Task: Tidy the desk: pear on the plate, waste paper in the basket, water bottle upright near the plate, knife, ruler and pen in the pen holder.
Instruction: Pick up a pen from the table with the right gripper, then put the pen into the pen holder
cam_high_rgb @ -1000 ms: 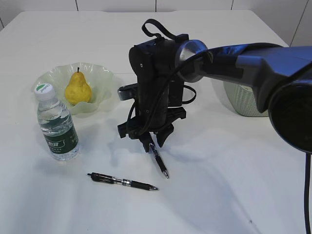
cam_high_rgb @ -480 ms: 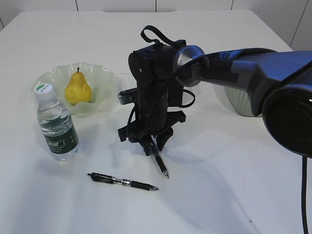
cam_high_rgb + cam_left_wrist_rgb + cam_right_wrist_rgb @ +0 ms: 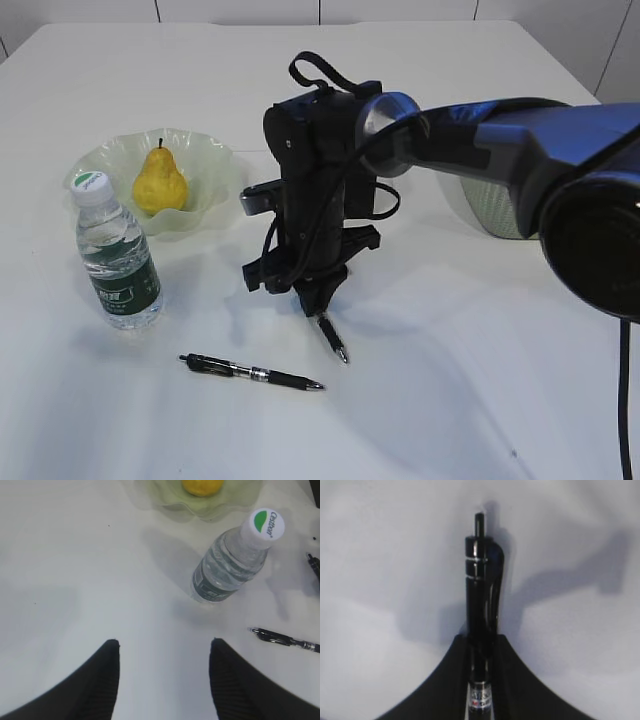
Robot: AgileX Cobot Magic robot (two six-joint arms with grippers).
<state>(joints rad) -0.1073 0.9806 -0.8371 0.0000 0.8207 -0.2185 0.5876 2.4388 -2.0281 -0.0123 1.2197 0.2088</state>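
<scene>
Left gripper [image 3: 164,667]: fingers spread, holding nothing, hovering over the desk [image 3: 480,400] near the water bottle [image 3: 115,255].
Loose pen [image 3: 250,372]: lying flat in front.
Right gripper [image 3: 318,300]: clenched on the second pen [image 3: 333,338]; I'd lift straight, keeping it pinched.

Exterior: slanted down, front; wrists: close, downward; share desk [image 3: 480,400].

The table [image 3: 480,400] was a large, plain white surface filling most of the exterior view, evenly lit, with soft grey shadows falling on it. Behind its far edge stood a white panelled wall [image 3: 240,10] divided by thin dark vertical seams.
</scene>
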